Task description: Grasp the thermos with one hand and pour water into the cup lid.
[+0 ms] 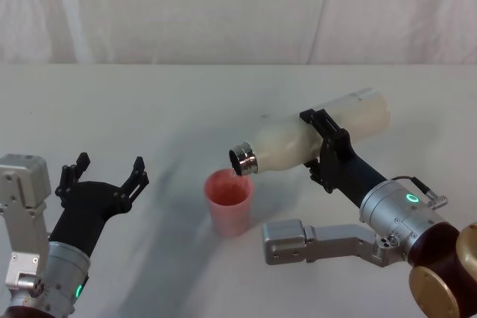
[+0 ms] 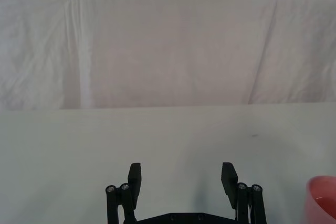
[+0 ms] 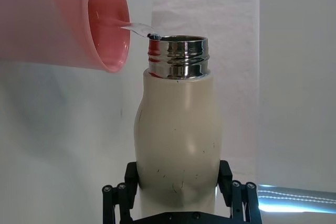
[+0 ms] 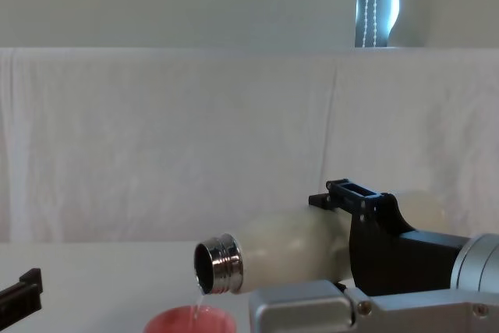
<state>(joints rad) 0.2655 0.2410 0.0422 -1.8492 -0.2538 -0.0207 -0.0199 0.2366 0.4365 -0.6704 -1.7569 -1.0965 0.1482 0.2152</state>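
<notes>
My right gripper (image 1: 322, 145) is shut on the cream-white thermos (image 1: 313, 136) and holds it tipped nearly level above the table. Its steel neck (image 1: 243, 159) points left, just over the rim of the salmon-pink cup lid (image 1: 229, 200). A thin stream of water runs from the neck (image 3: 177, 56) into the cup lid (image 3: 100, 22), and the same stream falls from the thermos (image 4: 273, 251) toward the cup lid (image 4: 189, 321) in the chest view. The right gripper (image 3: 178, 182) clamps the thermos body from both sides. My left gripper (image 1: 104, 173) rests open at the left, apart from the cup lid (image 2: 323, 196).
The white cloth-covered table (image 1: 186, 102) runs back to a white draped backdrop (image 1: 223, 5). The right arm's wrist camera lies low just right of the cup lid.
</notes>
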